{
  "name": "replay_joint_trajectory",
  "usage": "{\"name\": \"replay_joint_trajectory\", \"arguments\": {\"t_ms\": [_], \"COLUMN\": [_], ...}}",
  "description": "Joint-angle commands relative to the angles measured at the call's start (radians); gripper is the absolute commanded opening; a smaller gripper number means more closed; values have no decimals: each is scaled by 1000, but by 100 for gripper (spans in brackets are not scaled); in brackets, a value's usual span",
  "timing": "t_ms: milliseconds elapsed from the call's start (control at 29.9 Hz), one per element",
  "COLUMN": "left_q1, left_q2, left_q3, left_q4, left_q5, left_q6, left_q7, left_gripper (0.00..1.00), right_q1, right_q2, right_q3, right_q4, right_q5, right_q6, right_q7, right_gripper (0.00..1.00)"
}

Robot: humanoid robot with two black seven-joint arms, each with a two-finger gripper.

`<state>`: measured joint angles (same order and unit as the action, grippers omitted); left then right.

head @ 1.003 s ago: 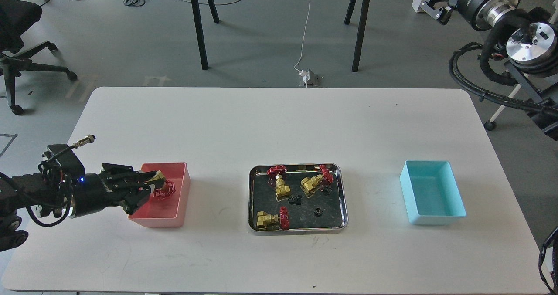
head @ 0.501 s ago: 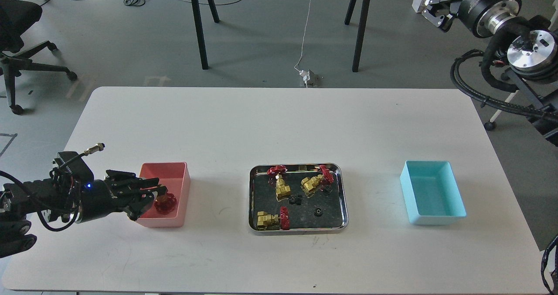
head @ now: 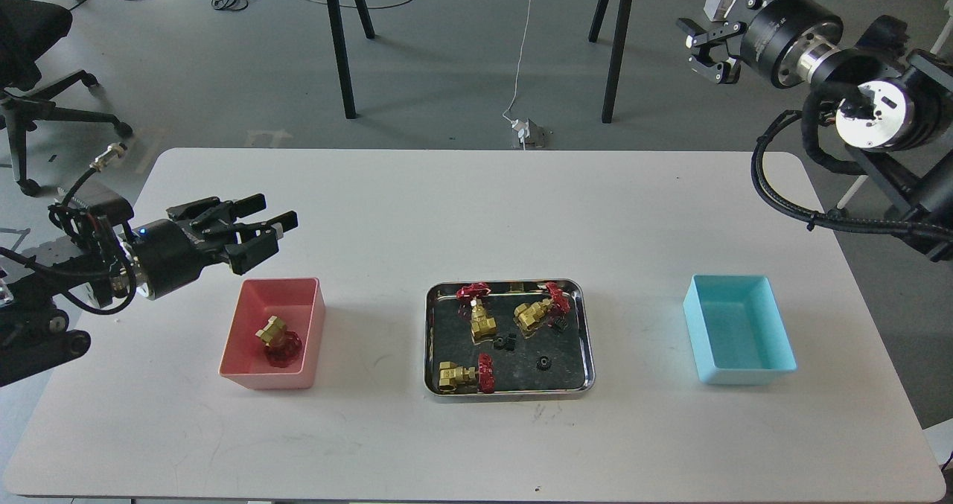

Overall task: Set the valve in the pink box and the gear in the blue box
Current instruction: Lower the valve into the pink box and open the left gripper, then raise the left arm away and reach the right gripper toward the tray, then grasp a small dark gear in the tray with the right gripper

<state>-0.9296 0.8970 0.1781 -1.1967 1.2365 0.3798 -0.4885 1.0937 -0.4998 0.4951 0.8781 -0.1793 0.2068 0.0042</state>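
One valve (head: 275,338), brass with a red handwheel, lies inside the pink box (head: 248,314) at the table's left. My left gripper (head: 269,230) is open and empty, above and behind the pink box. Three more valves (head: 480,319) (head: 537,309) (head: 463,374) lie in the steel tray (head: 588,340) at the middle. Tiny black gears (head: 506,341) (head: 544,361) (head: 558,324) lie among them. The blue box (head: 770,321) stands empty at the right. My right gripper (head: 706,46) is open and empty, high above the table's far right edge.
Black table legs (head: 341,42) and cables on the floor lie behind the table. An office chair (head: 30,57) stands at the far left. My right arm's cable loop (head: 782,184) hangs over the table's right far corner.
My left gripper let go of the valve in the pink box, opened, and rose up and back. My right gripper swung leftward.
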Motion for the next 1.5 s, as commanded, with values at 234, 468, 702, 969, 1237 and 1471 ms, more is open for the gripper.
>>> {"name": "replay_joint_trajectory", "arguments": {"t_ms": [234, 468, 702, 969, 1237, 1471], "left_q1": [6, 37, 72, 89, 101, 110], "left_q2": [-177, -325, -351, -360, -388, -391], "left_q3": [-535, -634, -638, -651, -651, -651], "left_q4": [-192, -87, -81, -81, -72, -66], "left_q5": [-863, -1026, -1028, -1028, -1028, -1026], "left_q6": [-537, -696, -697, -699, -702, -705], "left_q7": [0, 0, 0, 0, 0, 0], "left_gripper": [84, 92, 94, 94, 94, 95], "right_q1": [208, 411, 391, 302, 269, 241], "right_q2": [-11, -39, 53, 214, 325, 357], "right_q3": [-597, -915, -1030, -1031, -1031, -1031], "right_q4": [310, 577, 576, 404, 314, 266], "right_q5": [-855, -940, -1105, -1105, -1103, -1103], "right_q6": [75, 282, 282, 247, 223, 217], "right_q7": [11, 11, 8, 3, 3, 5], "right_gripper": [100, 100, 82, 64, 64, 64]}}
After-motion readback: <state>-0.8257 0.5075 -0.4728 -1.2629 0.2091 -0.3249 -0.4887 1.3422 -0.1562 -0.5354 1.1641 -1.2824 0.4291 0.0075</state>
